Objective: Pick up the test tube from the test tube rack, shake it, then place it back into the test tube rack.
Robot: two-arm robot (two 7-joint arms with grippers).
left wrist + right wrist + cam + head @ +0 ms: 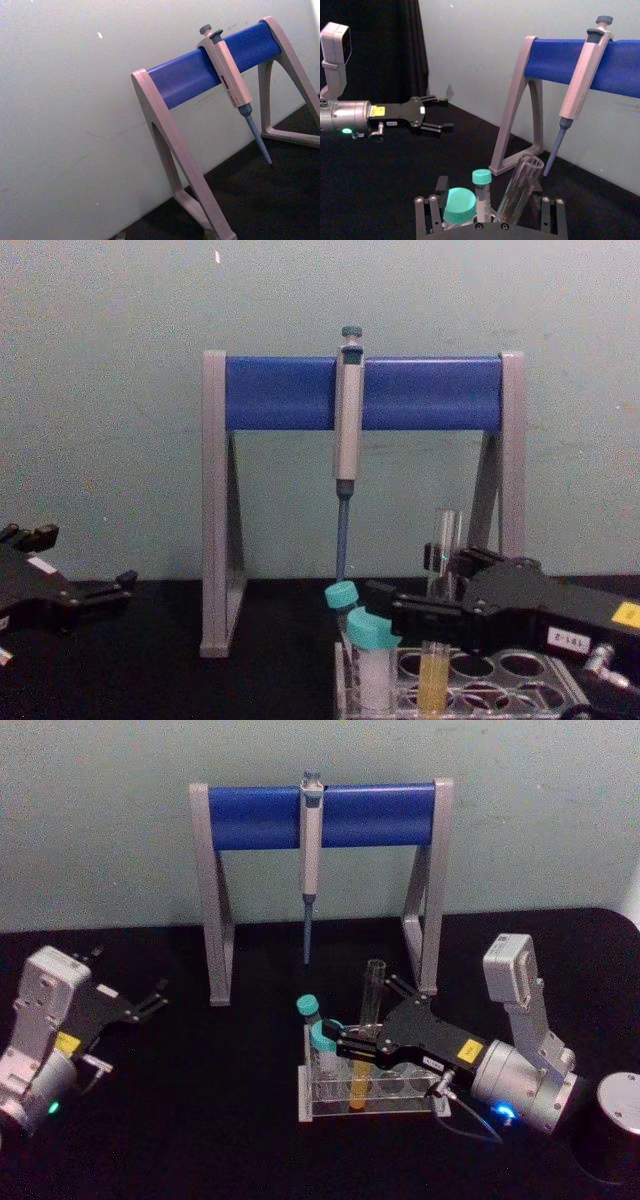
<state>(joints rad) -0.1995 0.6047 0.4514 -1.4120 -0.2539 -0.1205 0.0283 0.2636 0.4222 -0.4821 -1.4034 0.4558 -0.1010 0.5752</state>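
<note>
The test tube (373,1000) is tall, clear and uncapped, with yellow-orange liquid at its bottom. It stands upright in the low clear test tube rack (330,1105) at the table's front centre. My right gripper (370,1017) reaches in from the right and is open, one finger on each side of the tube's middle. In the right wrist view the tube (520,187) leans close to one finger of that gripper (490,205), with a gap on its other side. From the chest, the tube (440,540) rises behind the right gripper (420,580). My left gripper (155,995) hovers open at the far left, holding nothing.
Two teal-capped vials (318,1025) stand in the rack just left of the tube, near the right gripper's front finger. A blue-and-grey pipette stand (320,815) with a hanging pipette (310,850) stands behind. A dark metal-topped cylinder (620,1110) sits at the front right.
</note>
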